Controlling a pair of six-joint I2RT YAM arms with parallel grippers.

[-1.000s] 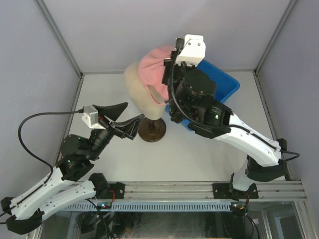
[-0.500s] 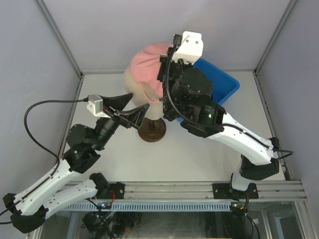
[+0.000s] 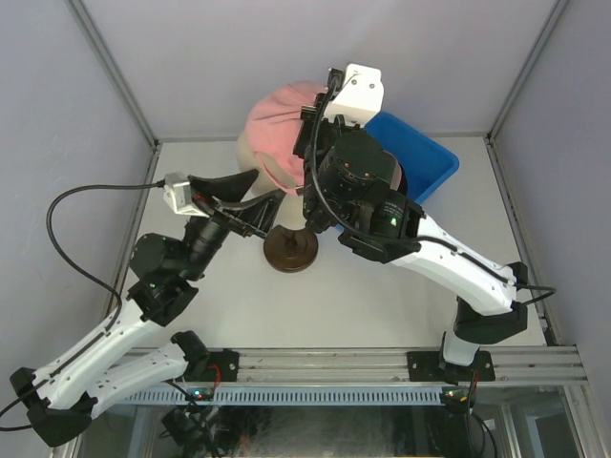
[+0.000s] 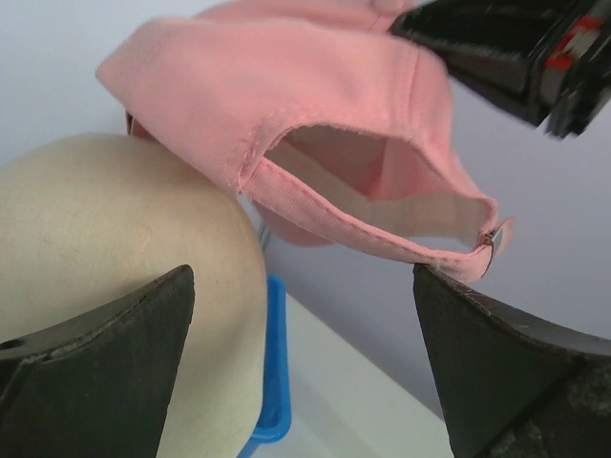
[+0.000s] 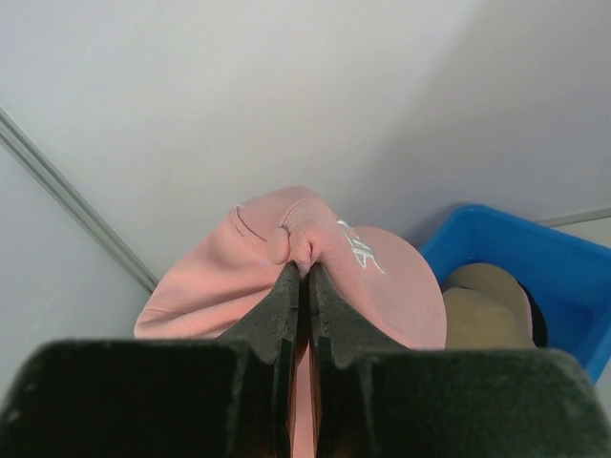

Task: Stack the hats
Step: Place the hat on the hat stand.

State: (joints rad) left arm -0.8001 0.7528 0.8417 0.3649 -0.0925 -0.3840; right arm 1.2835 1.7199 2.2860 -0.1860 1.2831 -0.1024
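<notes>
A pink hat (image 3: 275, 116) hangs over the top of the beige mannequin head (image 3: 250, 160), pinched at its crown by my right gripper (image 5: 305, 272), which is shut on a fold of the fabric. From the left wrist the pink hat (image 4: 315, 86) hovers just above the head (image 4: 115, 229), its back opening and strap facing me. My left gripper (image 4: 301, 353) is open wide, level with the head's side and just under the hat's strap, holding nothing. A tan hat (image 5: 487, 307) lies in the blue bin (image 5: 539, 250).
The head stands on a round brown base (image 3: 291, 250) mid-table. The blue bin (image 3: 434, 162) sits at the back right, largely covered by the right arm. Grey enclosure walls close in behind and on both sides.
The right arm has barely moved, shifting the pink hat only slightly to the left over the mannequin head. The left arm has risen and reached in towards the head, still open.
</notes>
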